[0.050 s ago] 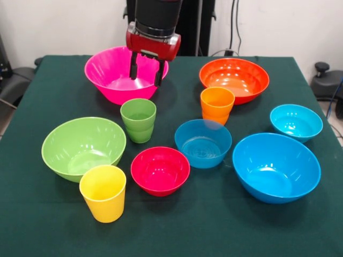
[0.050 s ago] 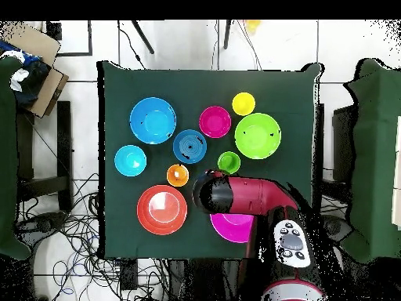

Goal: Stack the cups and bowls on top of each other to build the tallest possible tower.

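Oddly, no readable writing shows on any cup or bowl. Released and empty, the claw [image 1: 146,71] hangs in front of the pink bowl [image 1: 110,69], with the green cup [image 1: 138,120] at its 6 o'clock on the table [image 1: 48,225].

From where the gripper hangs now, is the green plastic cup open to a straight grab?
Probably yes. The gripper, jaws open, hangs in front of the big glossy pink bowl, just behind the green plastic cup. The cup stands upright and apart from its neighbours, nothing above it.

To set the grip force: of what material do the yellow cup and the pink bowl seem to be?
Yellow cup: likely plastic, glossy; uniform colour, soft highlights on the rim. Pink bowl: likely the same plastic, glossy; bright reflections inside.
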### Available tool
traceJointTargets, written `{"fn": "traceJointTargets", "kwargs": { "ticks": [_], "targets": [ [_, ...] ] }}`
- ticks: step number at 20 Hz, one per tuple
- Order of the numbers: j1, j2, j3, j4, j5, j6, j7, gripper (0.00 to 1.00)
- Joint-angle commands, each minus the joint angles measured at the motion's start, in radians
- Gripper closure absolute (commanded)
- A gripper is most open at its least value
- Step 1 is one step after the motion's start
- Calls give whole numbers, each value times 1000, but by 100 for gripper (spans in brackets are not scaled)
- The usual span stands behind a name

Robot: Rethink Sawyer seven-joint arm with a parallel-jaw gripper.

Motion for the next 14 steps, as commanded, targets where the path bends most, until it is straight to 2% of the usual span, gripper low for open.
{"fn": "traceJointTargets", "kwargs": {
  "ticks": [1,3,8,14],
  "targets": [
    [6,49,32,-62,35,-24,130,0],
    [12,59,20,-76,44,-14,141,0],
    [24,121,-7,-109,41,-73,157,0],
    [28,132,-22,-117,44,-78,153,0]
  ]
}}
